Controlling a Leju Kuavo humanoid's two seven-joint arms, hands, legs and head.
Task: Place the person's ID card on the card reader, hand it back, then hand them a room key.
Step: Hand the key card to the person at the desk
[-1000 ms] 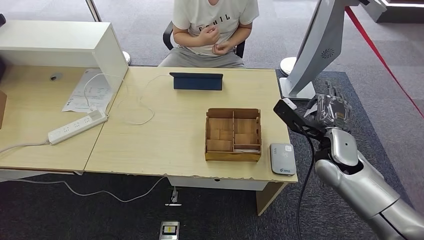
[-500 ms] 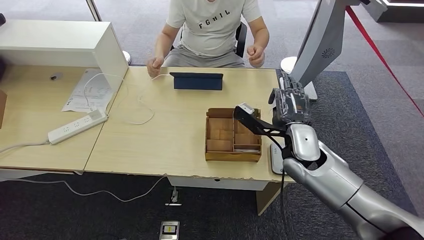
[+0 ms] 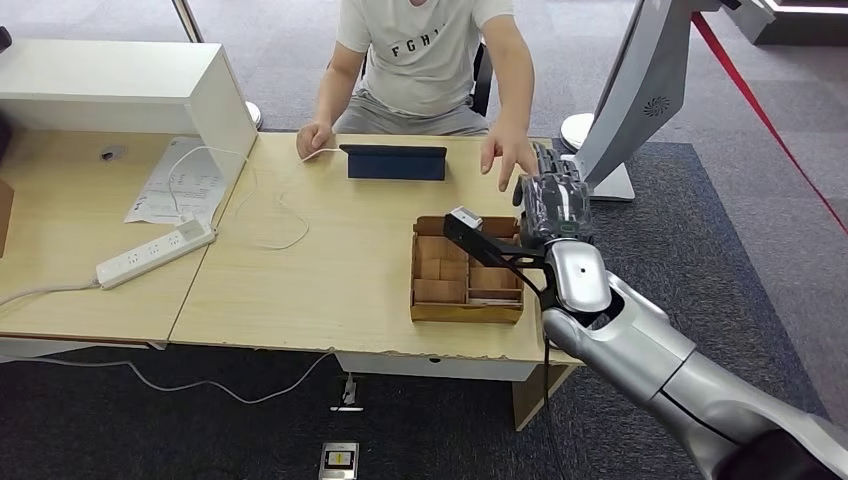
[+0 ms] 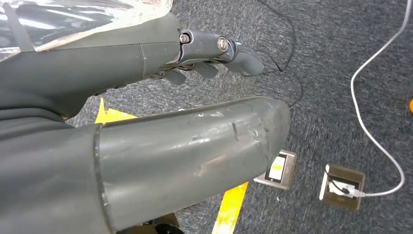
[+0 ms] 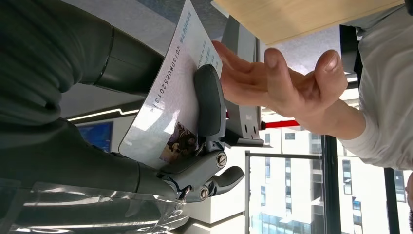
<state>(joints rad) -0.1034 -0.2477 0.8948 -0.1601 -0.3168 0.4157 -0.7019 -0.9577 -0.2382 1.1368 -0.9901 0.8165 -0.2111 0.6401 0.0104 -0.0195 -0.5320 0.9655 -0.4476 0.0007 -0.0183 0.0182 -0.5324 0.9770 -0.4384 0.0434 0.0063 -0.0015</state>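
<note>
A: Grey carpet all round, and a pale wooden table (image 3: 330, 270) with a person (image 3: 430, 60) seated at its 12 o'clock side. A dark tablet (image 3: 396, 162) stands before them, a wooden divided box (image 3: 466, 270) sits toward 4 o'clock, and a power strip (image 3: 155, 253) lies out at 9 o'clock.

B: Where is the ID card?

A: In the right hand (image 3: 555, 205), raised over the table's 2 o'clock corner. The right wrist view shows the ID card (image 5: 168, 102) pinched between a finger and the thumb (image 5: 209, 105), printed number and photo facing the camera.

B: Why held up there?

A: I judge it is the hand-back. The person's hand (image 3: 508, 155) reaches toward the robot's, and in the wrist view their open palm (image 5: 277, 85) sits just beside the card's far edge, not yet closed on it. Holding the card by one end leaves the other free to be taken.

B: Does the head view show the card?

A: No, the hand's back hides it there; the wrist camera alone makes the grip plain. The head view gives the layout instead. The card reader I cannot make out behind the arm.

B: And the left hand?

A: The left hand (image 4: 146, 122) hangs over the carpet, near floor sockets (image 4: 341, 183) and a white cable (image 4: 375, 97). Its fingers (image 4: 234, 51) are extended with nothing in them.

B: The room key?

A: Not identifiable; perhaps in the box, but that is a guess.
</note>
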